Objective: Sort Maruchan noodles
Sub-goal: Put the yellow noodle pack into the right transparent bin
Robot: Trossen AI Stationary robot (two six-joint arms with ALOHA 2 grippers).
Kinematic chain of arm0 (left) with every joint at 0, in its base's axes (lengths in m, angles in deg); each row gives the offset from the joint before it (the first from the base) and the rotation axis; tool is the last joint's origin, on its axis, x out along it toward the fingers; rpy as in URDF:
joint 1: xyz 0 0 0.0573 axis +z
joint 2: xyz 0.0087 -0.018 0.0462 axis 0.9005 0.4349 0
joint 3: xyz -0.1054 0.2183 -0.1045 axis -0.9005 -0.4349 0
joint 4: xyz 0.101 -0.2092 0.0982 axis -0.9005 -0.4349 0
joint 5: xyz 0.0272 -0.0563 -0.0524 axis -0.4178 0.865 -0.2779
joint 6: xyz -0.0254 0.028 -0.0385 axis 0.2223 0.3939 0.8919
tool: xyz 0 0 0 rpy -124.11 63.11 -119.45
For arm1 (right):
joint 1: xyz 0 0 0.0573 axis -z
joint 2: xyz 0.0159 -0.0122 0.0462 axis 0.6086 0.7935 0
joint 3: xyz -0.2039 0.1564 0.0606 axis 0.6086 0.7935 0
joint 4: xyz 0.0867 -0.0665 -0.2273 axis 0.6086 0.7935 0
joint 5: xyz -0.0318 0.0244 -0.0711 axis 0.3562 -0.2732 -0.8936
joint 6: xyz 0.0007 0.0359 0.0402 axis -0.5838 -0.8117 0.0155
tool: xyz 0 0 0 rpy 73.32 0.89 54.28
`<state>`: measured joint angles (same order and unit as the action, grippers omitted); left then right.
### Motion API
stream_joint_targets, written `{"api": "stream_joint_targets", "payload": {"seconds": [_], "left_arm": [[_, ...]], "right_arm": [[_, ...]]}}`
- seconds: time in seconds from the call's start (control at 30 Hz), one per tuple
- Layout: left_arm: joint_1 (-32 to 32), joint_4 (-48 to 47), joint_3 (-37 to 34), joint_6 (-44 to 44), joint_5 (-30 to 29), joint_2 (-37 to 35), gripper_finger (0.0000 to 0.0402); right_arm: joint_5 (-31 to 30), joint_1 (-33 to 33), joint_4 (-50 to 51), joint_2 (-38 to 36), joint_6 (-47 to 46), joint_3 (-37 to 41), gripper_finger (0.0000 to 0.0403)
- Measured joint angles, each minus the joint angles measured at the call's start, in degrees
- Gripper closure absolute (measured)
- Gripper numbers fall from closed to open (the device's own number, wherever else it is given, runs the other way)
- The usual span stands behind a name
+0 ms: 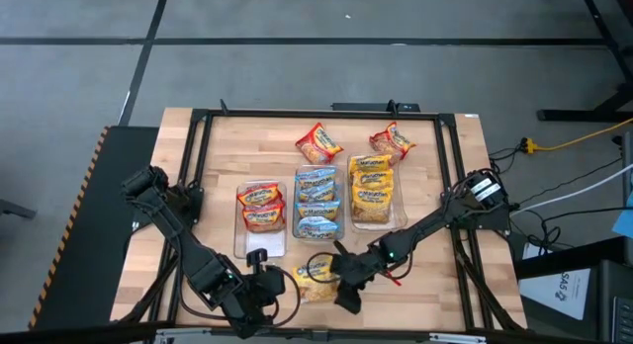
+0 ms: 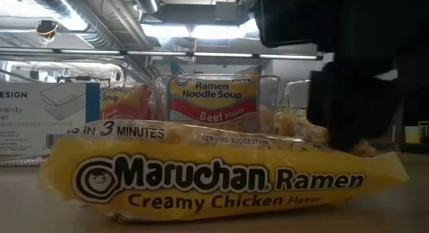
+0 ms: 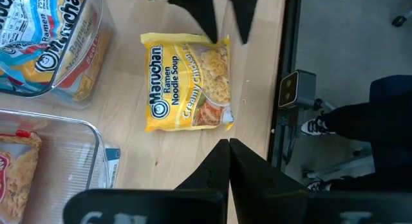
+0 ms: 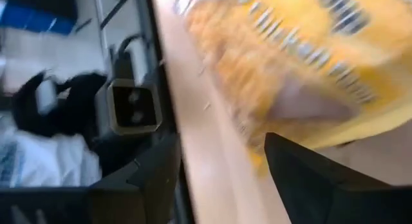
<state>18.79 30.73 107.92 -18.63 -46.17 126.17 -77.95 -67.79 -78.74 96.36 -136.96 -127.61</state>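
A yellow Maruchan noodles packet (image 1: pixel 316 282) lies flat on the table near its front edge, large in the low view (image 2: pixel 221 179). My right gripper (image 3: pixel 228 37) stands open at the packet's right end, one finger over its corner and one beside it. In its own wrist view the gripper (image 4: pixel 222 159) shows the blurred packet (image 4: pixel 302 63) just ahead. My left gripper (image 3: pixel 228 161) is shut and hangs above the table to the packet's left, holding nothing. Three clear bins hold red (image 1: pixel 261 208), blue (image 1: pixel 316 201) and yellow (image 1: pixel 374 191) packets. My right gripper comes slanting down from the table's right at the yellow packet's right end (image 3: pixel 219 47). One open finger (image 3: pixel 209 24) overlaps the packet's corner. Whether it touches the packet I cannot tell. The packet lies flat on the table.
Two loose red-orange packets (image 1: pixel 318 141) (image 1: pixel 393 141) lie on the wood beyond the bins. A black frame rail (image 3: pixel 283 69) runs along the table's front edge close to the yellow packet. In the left wrist view a person's shoes (image 3: pixel 315 126) show on the floor beyond.
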Motion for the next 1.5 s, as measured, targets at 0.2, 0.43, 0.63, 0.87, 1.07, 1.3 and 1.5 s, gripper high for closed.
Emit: {"api": "stream_joint_targets", "payload": {"seconds": [0.2, 0.43, 0.63, 0.87, 1.07, 1.3, 1.5], "left_arm": [[0.00, -0.01, 0.00, -1.17, -0.02, 0.00, 0.0401], [0.00, -0.02, 0.00, -1.97, -0.04, 0.00, 0.0401], [0.00, -0.04, 0.00, -1.98, -0.04, 0.00, 0.0401], [0.00, -0.04, 0.00, -2.95, -0.54, 0.00, 0.0401], [0.02, -0.04, 0.00, -2.97, -1.09, 0.00, 0.0401], [0.02, -0.04, 0.00, -2.97, -1.11, 0.00, 0.0401], [0.02, -0.04, 0.00, -2.99, -1.34, 0.00, 0.0401]], "right_arm": [[-1.55, -0.02, 2.60, 0.00, -1.67, -0.04, 0.0173], [2.39, -0.04, 5.60, -0.02, -3.49, -0.11, 0.0173], [0.87, -0.07, 10.20, -0.04, -4.14, -0.11, 0.0173], [-3.72, 0.38, 4.30, 0.57, -4.38, -0.22, 0.0173], [-4.23, 0.46, -4.96, 5.52, -6.22, -0.35, 0.0174], [-4.34, 0.70, -5.48, 6.10, -6.26, -0.41, 0.0176], [-6.58, 0.68, -5.94, 6.31, -6.26, -0.25, 0.0241]]}}
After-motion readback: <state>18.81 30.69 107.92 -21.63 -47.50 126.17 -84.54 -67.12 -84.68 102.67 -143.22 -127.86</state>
